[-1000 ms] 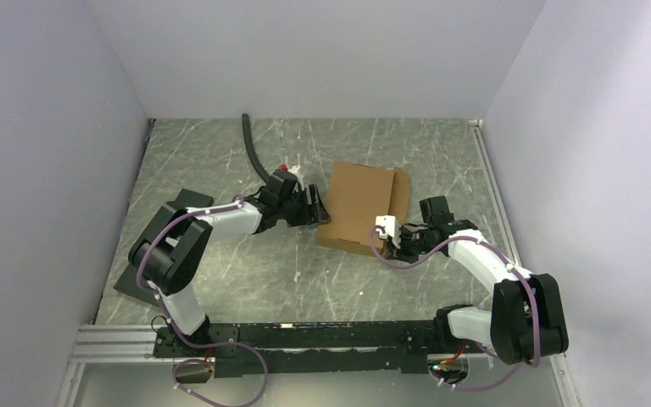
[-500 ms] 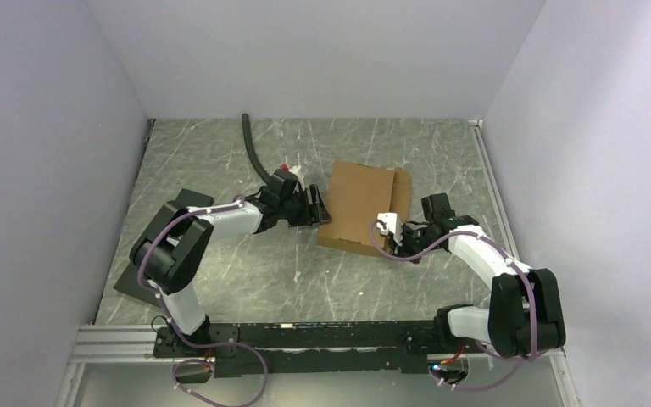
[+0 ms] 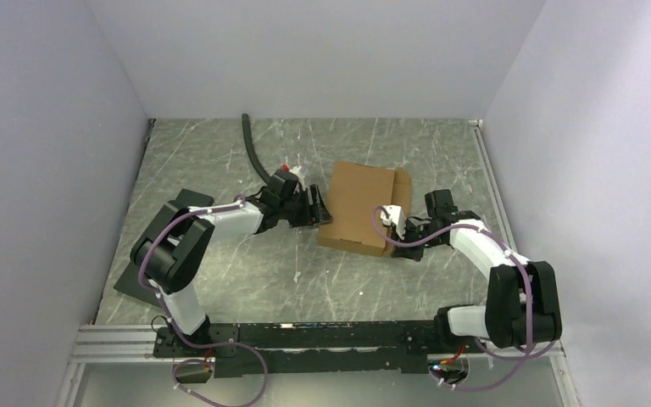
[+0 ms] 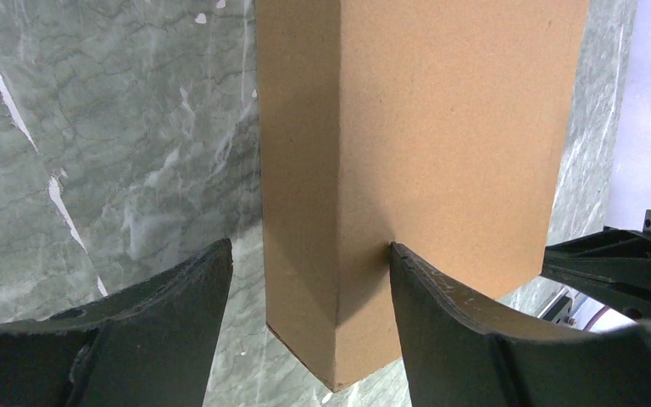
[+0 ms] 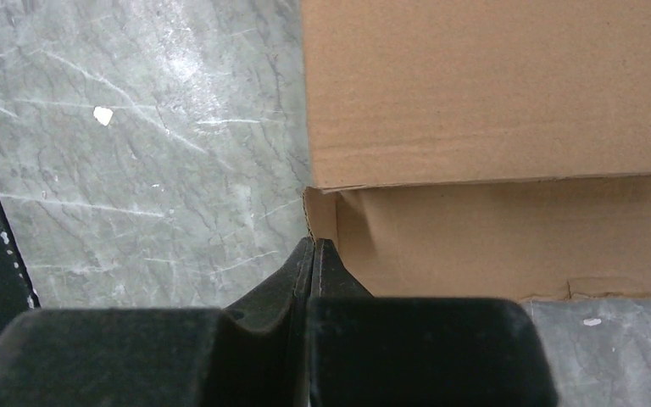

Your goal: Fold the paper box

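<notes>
One paper box (image 3: 358,206) lying on one bench (image 3: 203,161), left claw (image 4: 309,254) and right claw (image 5: 314,254) making two, one black hose (image 3: 254,153) trailing.

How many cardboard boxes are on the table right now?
1: the paper box lies on the table, between the open left gripper and the shut right gripper. The arms could hide smaller scraps.

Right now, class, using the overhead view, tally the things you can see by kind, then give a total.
robot arms: 2 (left arm, right arm)
paper box: 1
black hose: 1
black flat sheet: 1
total: 5
</notes>
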`<state>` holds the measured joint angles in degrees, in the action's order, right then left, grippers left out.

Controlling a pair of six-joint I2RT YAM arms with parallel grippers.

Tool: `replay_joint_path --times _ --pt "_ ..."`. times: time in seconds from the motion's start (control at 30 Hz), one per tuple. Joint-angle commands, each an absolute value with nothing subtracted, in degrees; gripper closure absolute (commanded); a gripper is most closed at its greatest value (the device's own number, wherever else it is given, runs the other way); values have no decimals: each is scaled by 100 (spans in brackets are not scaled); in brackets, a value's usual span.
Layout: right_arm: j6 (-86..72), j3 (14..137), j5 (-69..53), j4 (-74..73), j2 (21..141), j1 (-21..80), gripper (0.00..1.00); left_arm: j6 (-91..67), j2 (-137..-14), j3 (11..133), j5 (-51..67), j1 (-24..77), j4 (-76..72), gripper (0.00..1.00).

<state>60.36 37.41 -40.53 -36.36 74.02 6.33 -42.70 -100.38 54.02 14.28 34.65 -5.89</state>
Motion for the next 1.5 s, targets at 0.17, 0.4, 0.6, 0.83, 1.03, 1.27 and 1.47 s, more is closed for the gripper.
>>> replay_joint_path --times 0.17,0.4,0.6,0.83,1.03,1.27,1.47 --pt "5132 4076 -3609 -3610 7855 595 100 -4094 -10266 5372 1340 3459 -220 28" --pt "5094 4079 -3731 -3605 7824 677 100 -4123 -10316 5373 1462 3456 -287 29" --pt "4853 4132 -3649 -3472 7843 958 100 -4176 -10302 5354 1587 3463 -346 29" --pt "4437 4270 -3539 -3279 7809 1307 100 -4201 -10305 5350 1661 3506 -376 30" --pt "4136 4253 -3450 -2923 7713 1635 100 -4225 -10370 5387 1683 3533 -395 29" --pt "4453 4325 -3211 -3419 7509 1515 66 -4114 -10205 5517 1537 3524 -107 28" --pt "4809 4428 -3961 -3916 6805 915 49 -3841 -9879 5779 1331 3409 334 25"
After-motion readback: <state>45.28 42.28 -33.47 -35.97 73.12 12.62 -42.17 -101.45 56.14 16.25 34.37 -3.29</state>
